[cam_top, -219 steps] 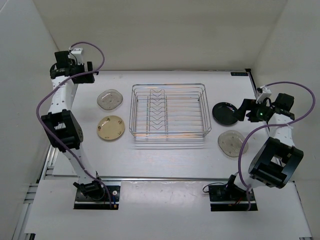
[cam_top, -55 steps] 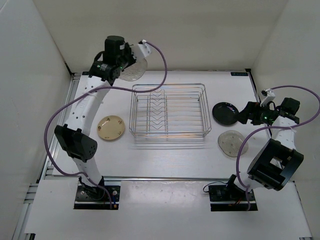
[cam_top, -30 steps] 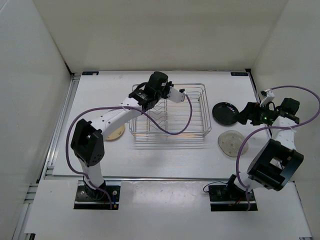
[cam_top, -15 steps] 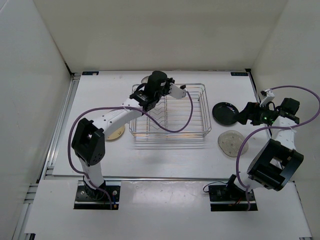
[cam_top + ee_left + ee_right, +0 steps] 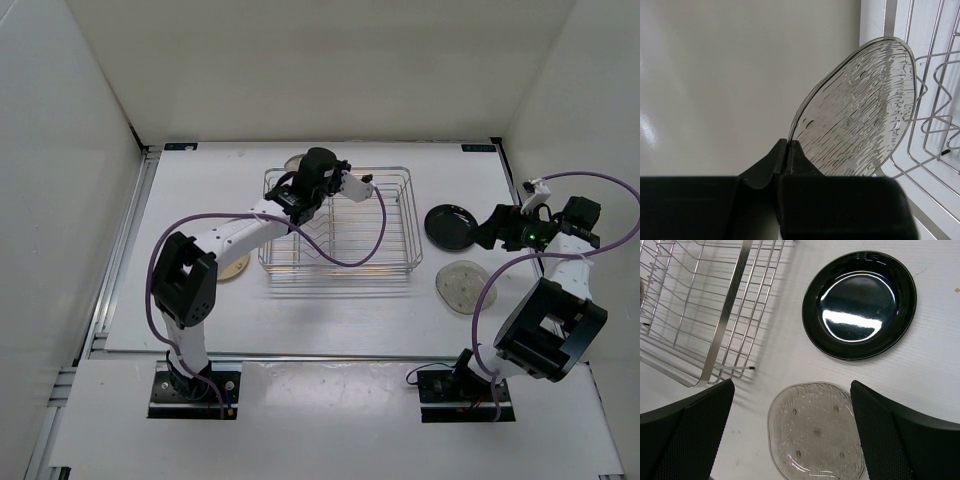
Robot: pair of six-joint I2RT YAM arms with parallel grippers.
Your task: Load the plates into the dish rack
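One of the four plates has left the counter. The pale grey plate that lay flat at the upper left of the overhead view some seconds ago is now carried on edge, and the left jaws are clamped together on its rim. Over the last two seconds the left arm has swung it from high at the upper left to the far left corner of the dish rack. In the last half-second it has barely moved.

Overhead, the plate shows just beyond the rack's far rim. In the left wrist view the rack's wires stand immediately to its right. On this evidence the plate is poised for lowering between the V-shaped dividers but is not yet seated, so no plate is loaded so far.

- Tan speckled plate: flat on the counter left of the rack, partly hidden by the arm.
- Black plate and second grey plate: flat on the counter right of the rack, where they lay before.
- Right jaws: wide apart and holding nothing, they hover over these two plates at the right of the frame, unchanged over the last two seconds.
- Counter: plain matt white, with a metal rail along its left edge.
- Room: bare white walls close in the left, far and right sides.
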